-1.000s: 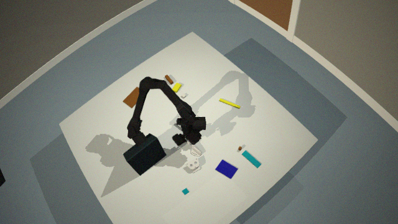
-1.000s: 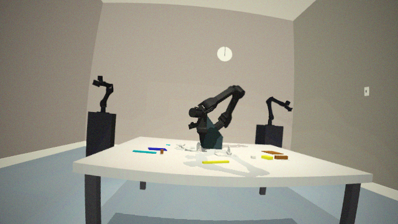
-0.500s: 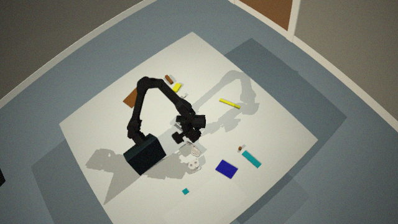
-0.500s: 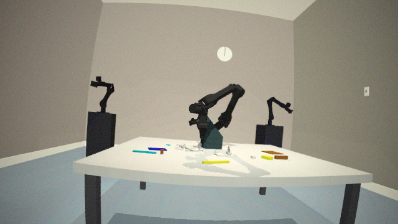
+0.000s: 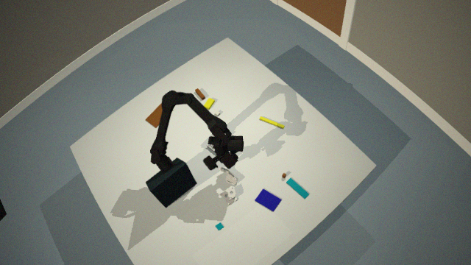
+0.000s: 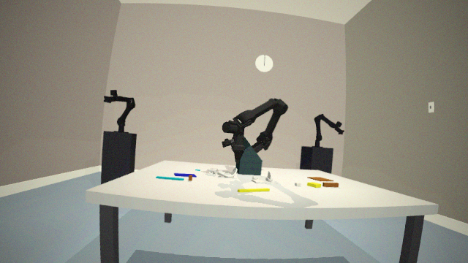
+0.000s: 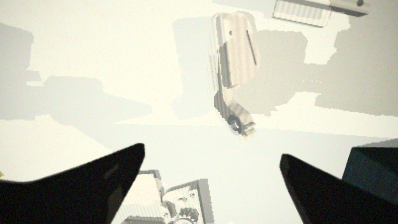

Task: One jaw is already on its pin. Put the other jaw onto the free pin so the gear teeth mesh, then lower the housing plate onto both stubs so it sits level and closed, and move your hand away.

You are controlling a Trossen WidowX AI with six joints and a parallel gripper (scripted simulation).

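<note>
My gripper point(image 5: 220, 161) point(image 6: 232, 143) point(image 7: 211, 154) is open and empty above the table. A loose pale jaw point(image 5: 231, 179) point(image 7: 237, 55) lies on the table beyond the fingertips in the wrist view, its toothed, holed end toward the gripper. A pale geared assembly point(image 7: 185, 200) point(image 6: 259, 180) shows at the bottom of the wrist view, partly cut off and near the left finger; it seems to carry the other jaw, but its pins are unclear. A pale holed part point(image 7: 300, 11) point(image 5: 232, 191), apparently the housing plate, lies past the loose jaw, cut off in the wrist view.
The dark arm base point(image 5: 171, 184) point(image 7: 372, 175) stands beside the parts. A blue plate point(image 5: 268, 200), teal bar point(image 5: 297, 188), small teal block point(image 5: 219, 226) and yellow bar point(image 5: 271, 122) lie around them. Brown and yellow blocks lie near a brown plate point(image 5: 154, 117).
</note>
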